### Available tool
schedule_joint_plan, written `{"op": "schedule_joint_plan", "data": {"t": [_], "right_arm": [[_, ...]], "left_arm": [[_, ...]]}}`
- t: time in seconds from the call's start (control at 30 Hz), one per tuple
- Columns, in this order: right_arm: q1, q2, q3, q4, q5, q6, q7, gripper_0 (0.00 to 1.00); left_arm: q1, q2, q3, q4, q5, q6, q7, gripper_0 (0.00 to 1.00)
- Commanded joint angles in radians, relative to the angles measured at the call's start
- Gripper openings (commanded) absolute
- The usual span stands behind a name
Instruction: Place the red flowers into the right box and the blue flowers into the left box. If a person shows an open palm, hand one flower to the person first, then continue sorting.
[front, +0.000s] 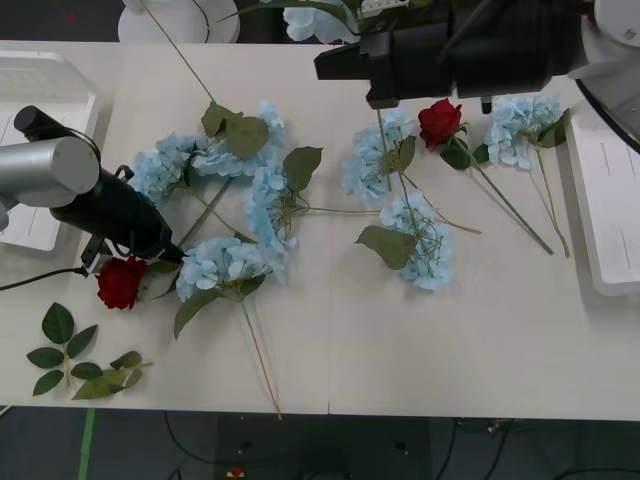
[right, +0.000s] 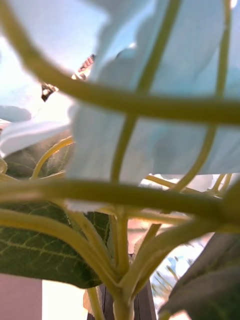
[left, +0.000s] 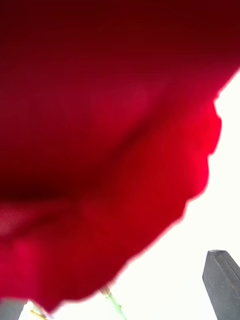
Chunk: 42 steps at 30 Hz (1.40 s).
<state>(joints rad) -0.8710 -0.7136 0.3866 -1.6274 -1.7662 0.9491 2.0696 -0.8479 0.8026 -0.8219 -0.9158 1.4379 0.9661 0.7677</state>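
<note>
Front view: the left gripper (front: 140, 262), at the lower left of the frame, reaches down to a red rose (front: 121, 282) lying on the white table (front: 450, 340); whether its fingers grip the rose cannot be told. In the left wrist view the rose's petals (left: 100, 150) lie close against the lens, with one dark fingertip (left: 222, 280) at the lower right corner. The right gripper (front: 385, 62), at the top centre of the front view, is raised above the table and grasps a blue flower; its stem (front: 392, 150) hangs down beneath the gripper. In the right wrist view that flower's pale blue petals (right: 150, 125) and green stalks (right: 120, 195) sit directly before the camera. A second red rose (front: 440, 122) lies at the upper right, beside a blue cluster (front: 520, 128). Other blue flowers (front: 225, 262) spread across the table's centre. The left box (front: 40, 110) shows at the left edge, the right box (front: 615, 200) at the right edge. A loose leaf sprig (front: 75, 360) lies at the lower left.
</note>
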Motion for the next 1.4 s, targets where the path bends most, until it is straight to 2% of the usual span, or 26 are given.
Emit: {"op": "schedule_joint_plan", "data": {"t": [0.03,0.17,0.43,0.47,0.5,0.6,0.8,0.97,1.03,1.07,1.4], "right_arm": [[-0.083,0.062,0.072,-0.034,0.011,-0.088,0.020,0.00],[-0.103,0.103,0.106,-0.034,0.071,-0.141,0.006,0.00],[-0.128,0.164,0.120,0.009,0.123,-0.150,-0.019,0.00],[-0.134,0.168,0.126,0.017,0.123,-0.150,-0.022,0.00],[-0.138,0.169,0.132,0.021,0.123,-0.153,-0.023,0.00],[-0.138,0.169,0.138,0.026,0.123,-0.167,-0.025,0.00],[-0.138,0.169,0.140,0.027,0.123,-0.170,-0.028,0.00],[-0.138,0.169,0.140,0.027,0.125,-0.170,-0.029,0.00],[-0.138,0.169,0.140,0.029,0.125,-0.174,-0.029,0.00],[-0.138,0.169,0.140,0.029,0.125,-0.174,-0.029,0.00],[-0.138,0.168,0.140,0.031,0.125,-0.174,-0.032,0.00]], "left_arm": [[-0.025,-0.097,-0.049,0.090,-0.044,-0.012,0.028,1.00],[-0.025,-0.100,-0.086,0.098,-0.033,0.003,0.012,1.00],[-0.025,-0.103,-0.091,0.084,-0.094,0.055,-0.008,1.00],[-0.025,-0.106,-0.092,0.081,-0.111,0.060,-0.010,0.97],[-0.023,-0.108,-0.092,0.080,-0.125,0.072,-0.013,0.83],[-0.020,-0.112,-0.092,0.080,-0.139,0.079,-0.019,0.53],[-0.002,-0.114,-0.091,0.078,-0.156,0.080,-0.037,0.21],[0.020,-0.114,-0.091,0.046,-0.194,0.080,-0.045,0.21],[0.023,-0.109,-0.089,0.031,-0.197,0.086,-0.050,0.02],[0.023,-0.103,-0.089,0.021,-0.200,0.098,-0.053,0.00],[0.021,-0.069,-0.063,-0.023,-0.200,0.151,-0.062,0.00]]}}
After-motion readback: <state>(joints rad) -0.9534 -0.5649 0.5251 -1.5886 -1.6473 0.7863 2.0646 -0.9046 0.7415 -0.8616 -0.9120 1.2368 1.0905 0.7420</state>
